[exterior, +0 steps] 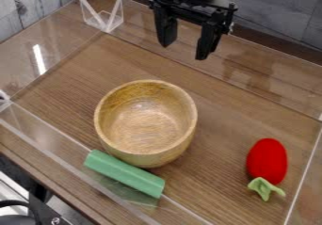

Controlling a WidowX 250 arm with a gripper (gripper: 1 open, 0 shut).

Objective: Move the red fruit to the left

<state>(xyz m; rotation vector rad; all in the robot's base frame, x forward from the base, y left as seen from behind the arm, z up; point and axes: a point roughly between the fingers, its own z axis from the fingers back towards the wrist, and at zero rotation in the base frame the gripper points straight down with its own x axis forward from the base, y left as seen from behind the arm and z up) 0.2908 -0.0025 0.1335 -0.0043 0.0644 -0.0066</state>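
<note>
The red fruit [265, 162] lies on the wooden table near the front right, matte and oval, with its light green stem pointing toward the front edge. My gripper [185, 38] hangs at the back of the table, well above and behind the fruit. Its two dark fingers stand apart with nothing between them, so it is open.
A round wooden bowl [147, 122] sits in the middle of the table. A long green block [124, 174] lies in front of it, near the front left. Clear acrylic walls [38, 139] fence the table's edges.
</note>
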